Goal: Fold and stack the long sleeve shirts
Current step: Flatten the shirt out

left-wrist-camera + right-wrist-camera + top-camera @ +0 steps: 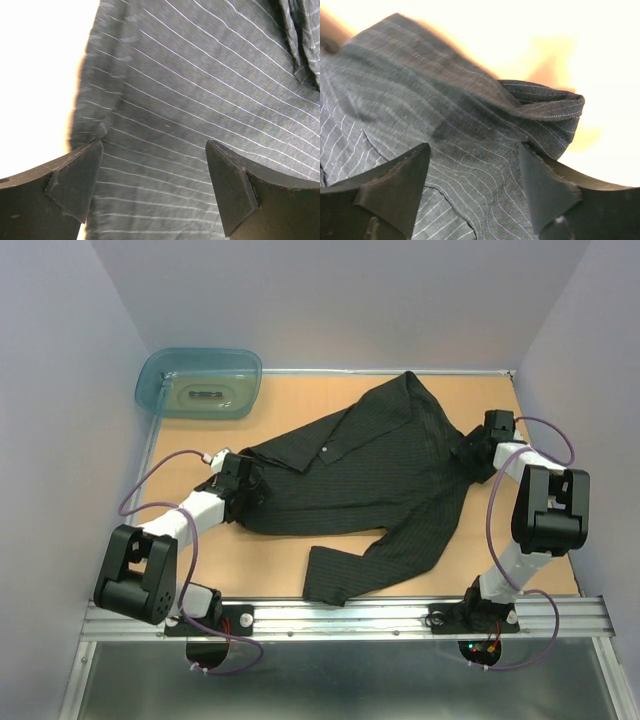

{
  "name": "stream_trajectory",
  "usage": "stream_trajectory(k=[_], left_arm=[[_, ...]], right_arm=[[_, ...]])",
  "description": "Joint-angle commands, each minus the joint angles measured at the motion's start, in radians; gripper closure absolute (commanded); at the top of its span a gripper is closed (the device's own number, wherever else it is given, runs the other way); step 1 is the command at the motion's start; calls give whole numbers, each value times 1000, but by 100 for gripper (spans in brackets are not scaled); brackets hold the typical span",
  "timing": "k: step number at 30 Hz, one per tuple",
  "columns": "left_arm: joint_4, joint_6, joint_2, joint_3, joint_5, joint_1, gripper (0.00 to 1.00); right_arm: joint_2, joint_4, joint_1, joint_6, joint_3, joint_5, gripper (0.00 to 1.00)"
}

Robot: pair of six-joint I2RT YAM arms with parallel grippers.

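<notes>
One long sleeve shirt (370, 465), black with thin pinstripes, lies spread and rumpled across the wooden table (300, 400). One sleeve trails toward the front edge. My left gripper (243, 483) sits low at the shirt's left edge. In the left wrist view it (154, 145) stands open, with flat striped cloth (200, 90) under the gap. At the shirt's right edge is my right gripper (470, 452). It (474, 147) is open too, over a wrinkled fold of the shirt (445, 100). A rolled hem or cuff curls just beyond its right finger. Neither gripper pinches any cloth.
A translucent teal tub (200, 382) stands at the back left corner of the table. Pale walls close in the left, right and back sides. A metal rail (340, 618) with both arm bases runs along the front edge.
</notes>
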Motion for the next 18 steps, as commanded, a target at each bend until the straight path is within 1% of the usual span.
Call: stream_trajectory(k=[1, 3, 4, 5, 6, 8, 9, 11, 12, 15, 18], left_arm=[[-61, -42, -98, 14, -5, 7, 4], [-93, -70, -169, 21, -22, 7, 4], [-104, -78, -195, 21, -28, 7, 4], [-133, -94, -244, 21, -38, 7, 4], [-146, -101, -268, 17, -42, 7, 4], [-172, -114, -330, 9, -37, 7, 4], [-196, -131, -348, -2, -20, 7, 4], [-244, -176, -385, -29, 6, 5, 4], [-261, -176, -397, -29, 13, 5, 4], [-296, -246, -442, -100, 24, 5, 4], [-298, -276, -470, -143, 40, 5, 4]], right_arm=[[-73, 12, -8, -109, 55, 65, 19], [-151, 9, 3, -139, 34, 48, 16], [-182, 7, 13, -139, -4, 33, 14], [-246, 6, 17, -133, -29, -8, 13], [-277, 6, 24, -132, -78, -56, 11], [-337, 3, 29, -126, -126, -99, 11], [-393, 1, 30, -114, -156, -137, 11], [-481, -13, 30, -95, -230, -153, 10], [-481, -20, 29, -90, -251, -156, 10], [-602, -63, 29, -75, -319, -147, 10], [-639, -117, 29, -58, -368, -113, 10]])
